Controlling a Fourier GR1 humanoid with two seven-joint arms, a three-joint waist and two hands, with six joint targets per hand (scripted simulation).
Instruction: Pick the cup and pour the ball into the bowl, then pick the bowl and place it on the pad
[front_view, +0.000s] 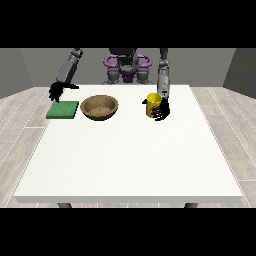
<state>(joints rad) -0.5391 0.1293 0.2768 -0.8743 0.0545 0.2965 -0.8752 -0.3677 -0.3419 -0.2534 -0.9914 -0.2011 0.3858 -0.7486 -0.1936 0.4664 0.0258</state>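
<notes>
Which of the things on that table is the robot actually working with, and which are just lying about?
Part of the job:
- yellow cup, with the hand at the view's right curled round it
- wooden bowl
- green pad
- the ball cannot be seen; it may be inside the cup

Just lying about:
- nothing else shows on the white table

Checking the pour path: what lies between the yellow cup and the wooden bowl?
Nothing: in the front view only bare white table separates the yellow cup from the wooden bowl. The green pad lies beyond the bowl.
</notes>
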